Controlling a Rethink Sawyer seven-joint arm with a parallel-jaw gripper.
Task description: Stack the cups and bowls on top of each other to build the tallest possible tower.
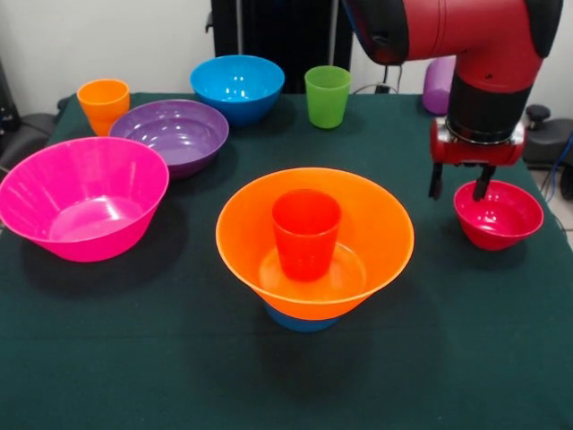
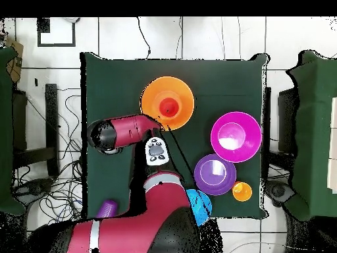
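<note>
Green cloth covers the table where the gripper (image 1: pixel 460 182), fingers spread and empty, hangs over the far rim of the small red bowl (image 1: pixel 499 214), right of the tower (image 1: pixel 314 246). Light, stiff and probably slick, it looks best pinched by its thin rim.

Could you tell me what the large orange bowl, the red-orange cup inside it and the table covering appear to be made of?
The large orange bowl looks like glossy plastic, with bright highlights on its walls. The red-orange cup seems to be slightly translucent plastic, glowing at its rim. The table covering looks like matte dark green cloth, showing no shine.
</note>
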